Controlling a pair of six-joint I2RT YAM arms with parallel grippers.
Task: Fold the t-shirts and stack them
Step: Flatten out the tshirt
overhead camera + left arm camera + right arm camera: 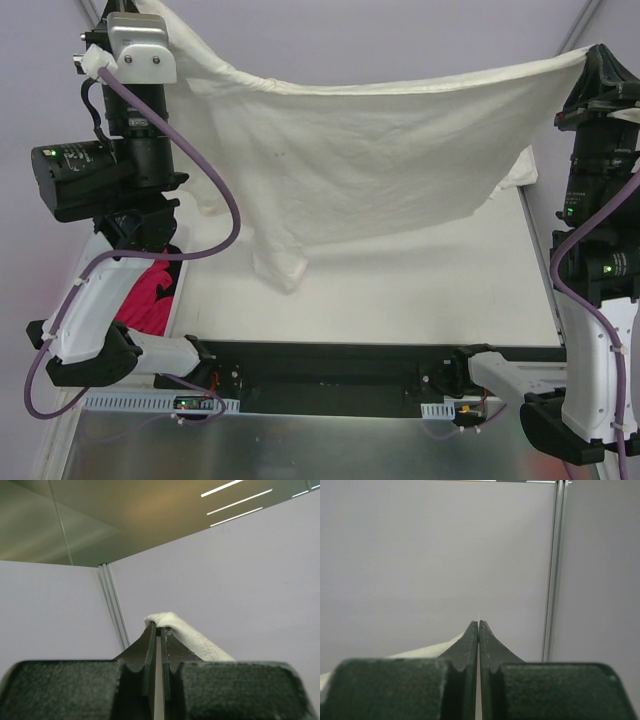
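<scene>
left wrist: the left end effector [159,628] is pinched tight on a fold of the cream shirt [192,636]. only a small hump of hem shows above and right of the tips. the rest is cut off by the black finger bodies.

right wrist: the right end effector [478,624] is closed to a hairline. cloth between the tips is hard to make out. a pale strip of the shirt runs off to the lower left, behind the finger bodies.

top: the shirt hangs in the air, stretched between the two raised arms. its top edge sags in the middle and one sleeve dangles low at left-centre over the counter [430,290]. whether that sleeve touches the counter i cannot tell. the left tips are out of view above the top edge of the picture, and the right ones are dark and blurred at the shirt's corner. a bit of white cloth [522,172] peeks out at the shirt's right edge, mostly covered. red cloth [150,295] lies left of the counter, partly behind the left arm.
</scene>
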